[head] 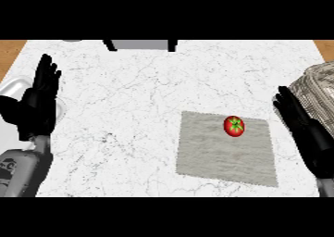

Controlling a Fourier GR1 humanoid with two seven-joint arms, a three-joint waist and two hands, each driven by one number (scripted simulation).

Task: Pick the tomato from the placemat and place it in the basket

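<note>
White marble counter top (142,106) with fine grey veining fills most of the view. Wooden surface (7,48) shows beyond the counter's far left and far right corners. Grey, dark-edged object (140,45) at counter's far edge.

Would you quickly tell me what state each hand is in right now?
Left hand: open, fingers straight, holding nothing.
Right hand: open, holding nothing; the tomato lies apart on the placemat.

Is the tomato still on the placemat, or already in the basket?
On the placemat. The tomato sits near the upper right of the grey placemat, apart from the basket; neither hand touches it.
</note>
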